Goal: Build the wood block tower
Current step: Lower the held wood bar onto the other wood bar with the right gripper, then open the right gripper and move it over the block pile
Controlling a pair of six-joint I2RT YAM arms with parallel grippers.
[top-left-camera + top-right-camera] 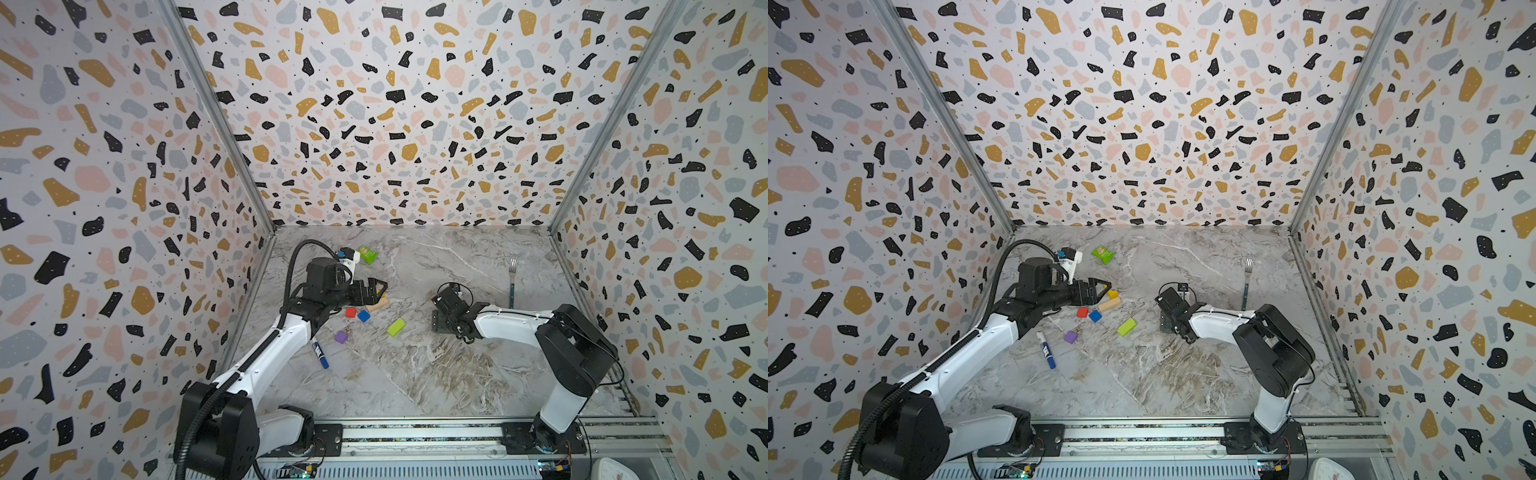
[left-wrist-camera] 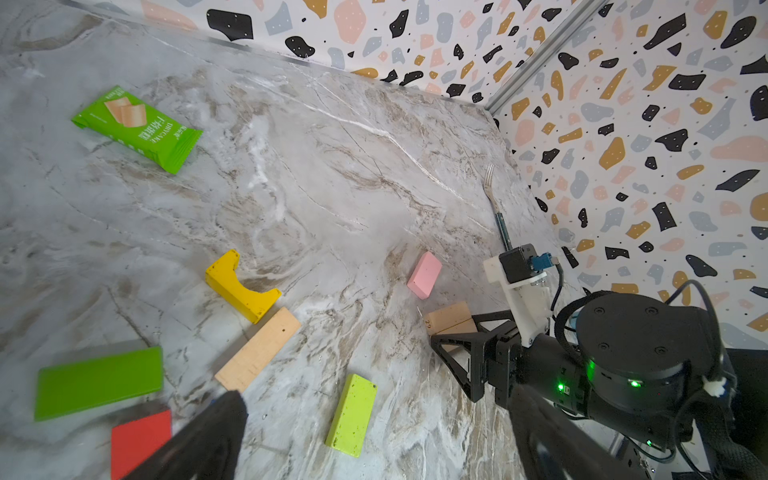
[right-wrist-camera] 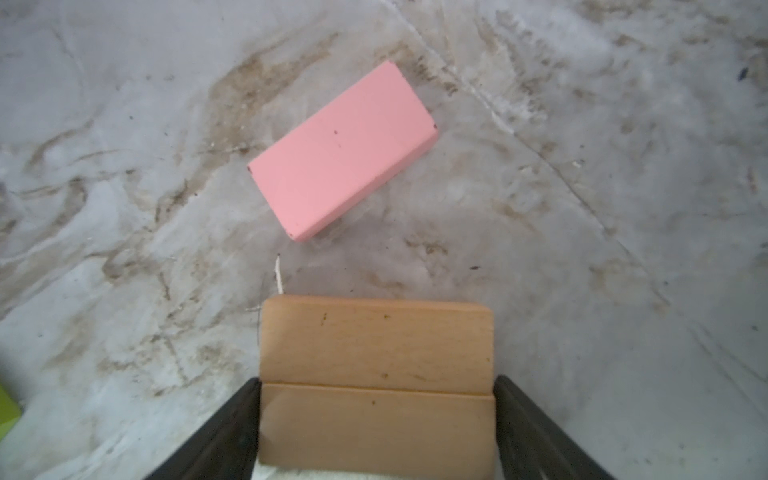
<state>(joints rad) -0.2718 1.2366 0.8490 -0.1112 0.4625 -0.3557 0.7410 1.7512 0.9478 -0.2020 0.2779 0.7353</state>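
Two tan bars (image 3: 376,374) lie side by side on the marble, with my right gripper (image 3: 376,432) shut on their ends; it also shows in a top view (image 1: 436,309). A pink bar (image 3: 343,151) lies just beyond them. My left gripper (image 1: 376,290) hangs open and empty above a yellow arch (image 2: 239,286) and a third tan bar (image 2: 257,351). Near it lie a lime bar (image 1: 396,327), a red cube (image 1: 351,312), a blue cube (image 1: 364,316), a purple cube (image 1: 341,337) and a green bar (image 2: 99,382). No tower stands in view.
A flat green packet (image 1: 368,254) lies at the back left. A blue-capped marker (image 1: 320,353) lies beside the left arm. A fork (image 1: 513,282) rests near the right wall. Patterned walls close in three sides, and a rail with both arm bases runs along the front.
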